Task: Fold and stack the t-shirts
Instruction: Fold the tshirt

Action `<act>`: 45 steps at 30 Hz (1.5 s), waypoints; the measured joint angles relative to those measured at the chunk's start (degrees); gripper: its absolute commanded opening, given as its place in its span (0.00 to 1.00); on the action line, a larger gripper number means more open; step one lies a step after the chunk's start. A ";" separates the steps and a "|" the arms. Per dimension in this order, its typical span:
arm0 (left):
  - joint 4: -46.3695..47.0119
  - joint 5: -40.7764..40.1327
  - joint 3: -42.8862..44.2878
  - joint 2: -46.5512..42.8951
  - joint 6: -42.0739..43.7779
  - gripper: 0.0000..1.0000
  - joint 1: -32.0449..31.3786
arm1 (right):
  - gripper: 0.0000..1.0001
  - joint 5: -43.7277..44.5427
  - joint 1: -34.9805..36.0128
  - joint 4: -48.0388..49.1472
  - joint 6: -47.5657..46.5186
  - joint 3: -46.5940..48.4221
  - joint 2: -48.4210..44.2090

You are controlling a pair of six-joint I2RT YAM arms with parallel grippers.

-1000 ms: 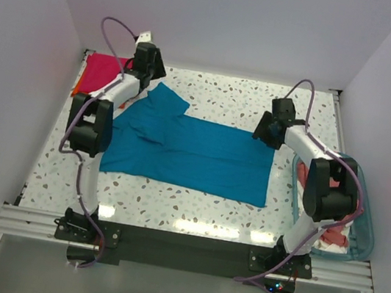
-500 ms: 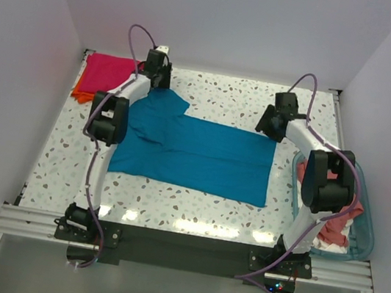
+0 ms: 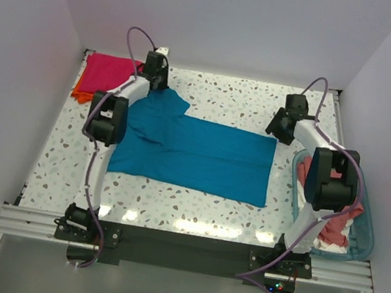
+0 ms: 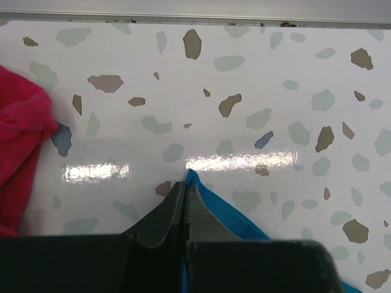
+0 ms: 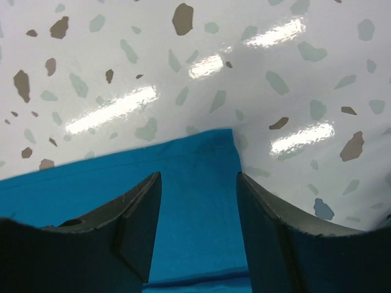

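The teal blue t-shirt (image 3: pixel 194 154) lies spread flat in the middle of the table. My left gripper (image 3: pixel 155 85) is at the tip of its far sleeve, shut on the teal cloth (image 4: pixel 244 210), which sticks out past the closed jaws (image 4: pixel 185 184). My right gripper (image 3: pixel 276 128) is open just above the shirt's far right corner (image 5: pixel 183 183), one finger on each side of the corner (image 5: pixel 197 175), holding nothing. The magenta pink t-shirt (image 3: pixel 108 69) lies folded at the far left on the orange one (image 3: pixel 78 89). The salmon pink t-shirt (image 3: pixel 335 227) lies in the basket.
The clear blue-tinted basket (image 3: pixel 369 235) stands at the right edge beside the right arm. The magenta shirt (image 4: pixel 18 140) is close to the left of my left gripper. The table's back rim (image 4: pixel 195 18) runs just beyond it. White walls enclose the table.
My left gripper moved from near the back rim down to the teal sleeve tip. My right wrist moved slightly to the right, at the shirt's far right corner.
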 measured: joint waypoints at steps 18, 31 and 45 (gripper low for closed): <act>7.67 7.30 -7.08 -6.56 -5.27 0.00 3.19 | 0.27 -0.22 -2.32 -2.34 0.22 8.13 10.67; 8.57 9.44 -7.98 -8.92 -6.51 0.00 3.32 | 0.00 -1.16 -2.32 -2.38 0.24 7.76 10.54; 10.69 10.51 -14.58 -16.00 -7.08 0.00 4.55 | 0.00 -0.50 -2.32 -2.27 0.68 4.04 3.41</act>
